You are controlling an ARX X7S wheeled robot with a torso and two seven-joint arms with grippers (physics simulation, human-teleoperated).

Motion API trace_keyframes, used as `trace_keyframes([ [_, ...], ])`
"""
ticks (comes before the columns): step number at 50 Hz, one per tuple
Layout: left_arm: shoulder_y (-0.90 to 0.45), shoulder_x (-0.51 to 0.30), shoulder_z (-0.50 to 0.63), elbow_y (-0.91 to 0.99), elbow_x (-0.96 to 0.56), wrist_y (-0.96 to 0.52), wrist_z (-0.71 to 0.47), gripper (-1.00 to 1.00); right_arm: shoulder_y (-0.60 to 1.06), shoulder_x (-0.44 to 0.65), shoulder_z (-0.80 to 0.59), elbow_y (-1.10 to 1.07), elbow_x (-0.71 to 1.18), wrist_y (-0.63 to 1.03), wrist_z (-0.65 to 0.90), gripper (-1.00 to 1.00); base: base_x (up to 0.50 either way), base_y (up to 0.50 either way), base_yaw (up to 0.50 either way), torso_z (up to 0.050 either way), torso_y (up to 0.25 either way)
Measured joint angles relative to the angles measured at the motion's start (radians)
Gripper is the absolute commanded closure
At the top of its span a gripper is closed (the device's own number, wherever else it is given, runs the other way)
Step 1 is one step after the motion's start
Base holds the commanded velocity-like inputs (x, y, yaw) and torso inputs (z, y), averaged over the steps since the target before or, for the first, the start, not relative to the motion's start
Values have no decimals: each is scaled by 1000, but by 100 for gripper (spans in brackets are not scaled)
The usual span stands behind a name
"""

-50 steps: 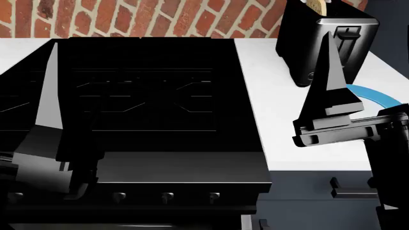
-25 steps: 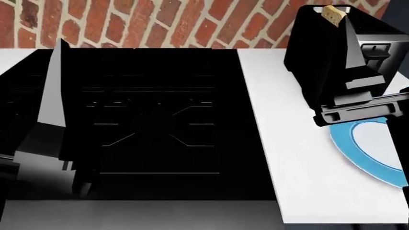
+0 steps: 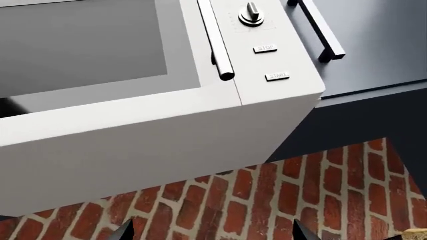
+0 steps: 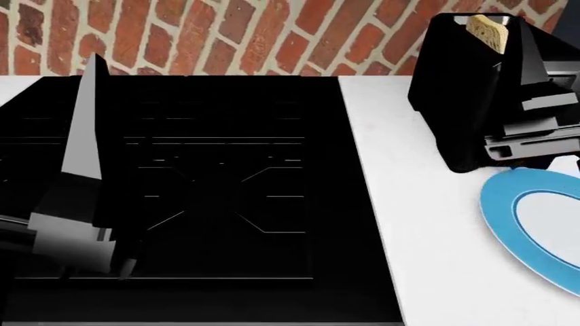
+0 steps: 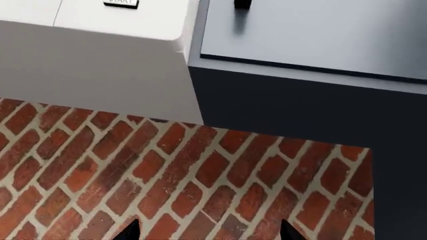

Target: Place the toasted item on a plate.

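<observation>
Head view: the toasted item (image 4: 487, 32) stands in the black toaster (image 4: 458, 95) at upper right, the right gripper (image 4: 534, 47) beside it, fingers' state unclear here. The plate (image 4: 501, 204) lies on the white surface (image 4: 426, 238) at lower right; the left gripper (image 4: 91, 102) hangs over the stove (image 4: 217, 183).

Left wrist view: spread fingertips (image 3: 127, 231) frame a brick wall (image 3: 267, 200) and grey microwave (image 3: 133, 135).

Right wrist view: spread fingertips (image 5: 130, 230) face brick, no bread visible.

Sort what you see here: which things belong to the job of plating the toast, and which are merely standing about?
Job: toast slice in the toaster; blue-rimmed plate; right gripper.

Standing about: stovetop, microwave, brick wall, left gripper.
</observation>
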Motion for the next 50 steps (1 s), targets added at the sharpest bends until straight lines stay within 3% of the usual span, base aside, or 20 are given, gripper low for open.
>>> trace_keyframes([
  [23,29,-16,7,-3,34,19,-8,-100,197,-55,-25,142,106,164,-100,-100,0,0,0,0,0],
  [50,48,-37,9,-10,52,32,-2,-100,594,-227,-165,552,219,549,-377,-100,0,0,0,0,0],
])
